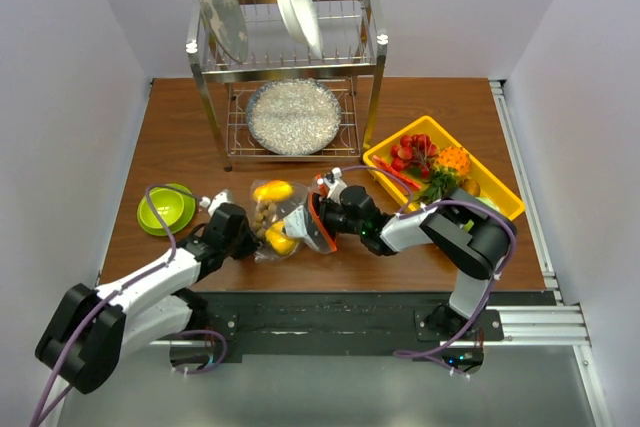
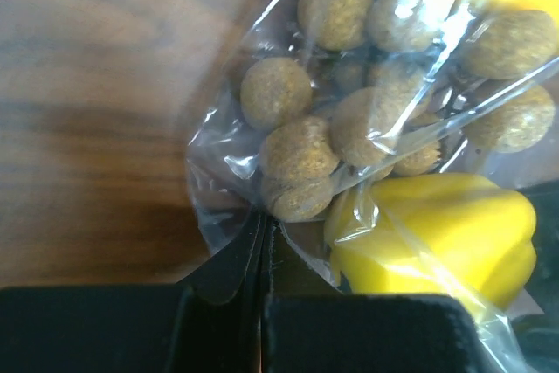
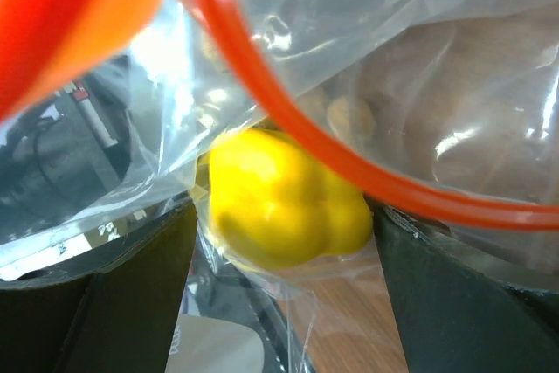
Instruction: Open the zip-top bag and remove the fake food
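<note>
The zip-top bag [image 1: 283, 215] lies crumpled on the wooden table between my two grippers. Inside it are fake food pieces: a cluster of brown balls [image 2: 336, 128], a yellow bell pepper [image 2: 437, 246] and another yellow piece [image 1: 272, 190]. My left gripper [image 2: 262, 229] is shut on the bag's clear plastic edge, just below the brown balls. My right gripper [image 3: 288, 290] is open at the bag's mouth. Its fingers stand wide on either side of the yellow pepper [image 3: 284, 203], which shows through the plastic. The orange-red zipper strip [image 3: 349, 168] curves across in front.
A yellow tray [image 1: 505, 197] at the right holds red and orange toy foods [image 1: 430, 157]. A green bowl [image 1: 165, 207] sits left of my left arm. Behind stands a metal dish rack [image 1: 290, 67] with plates and a pan.
</note>
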{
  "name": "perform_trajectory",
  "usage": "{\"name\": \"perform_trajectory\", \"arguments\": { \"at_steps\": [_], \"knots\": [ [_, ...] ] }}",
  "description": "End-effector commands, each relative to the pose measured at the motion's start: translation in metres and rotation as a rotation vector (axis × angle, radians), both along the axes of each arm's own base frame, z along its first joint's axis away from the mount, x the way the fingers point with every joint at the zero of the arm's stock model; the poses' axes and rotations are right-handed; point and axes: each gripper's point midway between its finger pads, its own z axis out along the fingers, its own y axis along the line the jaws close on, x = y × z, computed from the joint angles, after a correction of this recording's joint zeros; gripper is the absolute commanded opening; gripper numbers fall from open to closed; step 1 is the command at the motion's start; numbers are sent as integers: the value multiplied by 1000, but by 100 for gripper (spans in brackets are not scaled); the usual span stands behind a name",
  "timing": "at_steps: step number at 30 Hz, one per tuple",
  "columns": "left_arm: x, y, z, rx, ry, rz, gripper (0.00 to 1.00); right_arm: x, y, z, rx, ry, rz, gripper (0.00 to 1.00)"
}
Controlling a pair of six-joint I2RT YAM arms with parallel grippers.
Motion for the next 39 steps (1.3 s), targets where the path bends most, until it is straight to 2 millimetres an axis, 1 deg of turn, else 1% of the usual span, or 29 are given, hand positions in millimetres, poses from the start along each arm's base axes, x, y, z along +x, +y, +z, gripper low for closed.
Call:
{"name": "perform_trajectory", "arguments": {
  "at_steps": [1, 4, 6, 7, 8, 11, 12, 14, 15, 16, 17, 18, 19, 20, 21, 24, 25, 27, 28, 29, 31, 32, 34, 36, 37, 39],
  "knots": [
    [11, -3, -2, 33, -37, -43, 0, 3, 6, 6, -35, -52, 42, 86],
    [11, -1, -9, 66, -27, -63, 0, 2, 8, -3, -55, -41, 57, 86],
    [10, 1, -15, 88, -10, -69, 0, 4, 15, 1, -24, -40, 67, 86],
    [10, 1, -17, 92, -4, -72, 0, 4, 17, -2, -21, -32, 75, 85],
    [8, 2, -21, 100, 9, -71, 0, 4, 21, 3, 0, -36, 87, 84],
    [9, 5, -21, 114, 12, -62, 0, 6, 22, 9, 16, -37, 75, 78],
    [9, 6, -20, 119, 12, -57, 0, 6, 21, 11, 14, -44, 70, 69],
    [11, 11, -17, 140, 5, -38, 0, 5, 15, 17, 6, -53, 53, 61],
    [12, 13, -16, 145, 4, -30, 0, 9, 12, 18, -3, -66, 32, 56],
    [13, 13, -14, 151, -1, -23, 0, 9, 9, 20, -8, -73, 22, 54],
    [13, 17, -13, 165, 0, -12, 0, 8, 4, 17, -32, -69, 11, 52],
    [13, 19, -12, 167, 0, -3, 0, 12, 1, 25, -38, -100, -11, 50],
    [12, 20, -13, 172, 6, 3, 0, 13, -2, 28, -46, -110, -20, 49],
    [12, 22, -14, 178, 10, 8, 0, 12, -6, 26, -73, -105, -26, 48],
    [11, 24, -15, 176, 17, 22, 0, 14, -9, 33, -75, -127, -36, 46],
    [9, 27, -18, 173, 25, 38, 0, 16, -20, 31, -132, -137, -71, 41],
    [8, 28, -18, 172, 27, 39, 0, 20, -25, 37, -139, -156, -103, 40],
    [7, 30, -19, 181, 29, 46, 0, 20, -32, 38, -159, -162, -119, 39],
    [7, 31, -19, 181, 29, 49, 0, 21, -35, 45, -155, -175, -132, 39],
    [7, 32, -19, 185, 29, 54, 0, 23, -41, 41, -191, -167, -154, 38],
    [7, 33, -18, 186, 26, 57, 0, 26, -48, 41, -223, -171, -174, 38],
    [8, 33, -16, 182, 22, 57, 0, 25, -48, 44, -229, -176, -167, 38],
    [10, 31, -12, 173, 8, 49, 0, 23, -47, 41, -235, -175, -146, 40],
    [12, 24, -6, 159, -9, 7, 0, 20, -43, 37, -221, -160, -125, 41],
    [17, 20, 3, 144, -35, -3, 0, 18, -42, 34, -215, -152, -120, 42],
    [20, 12, 14, 117, -69, -52, 0, 13, -37, 29, -181, -121, -102, 43]
  ]
}}
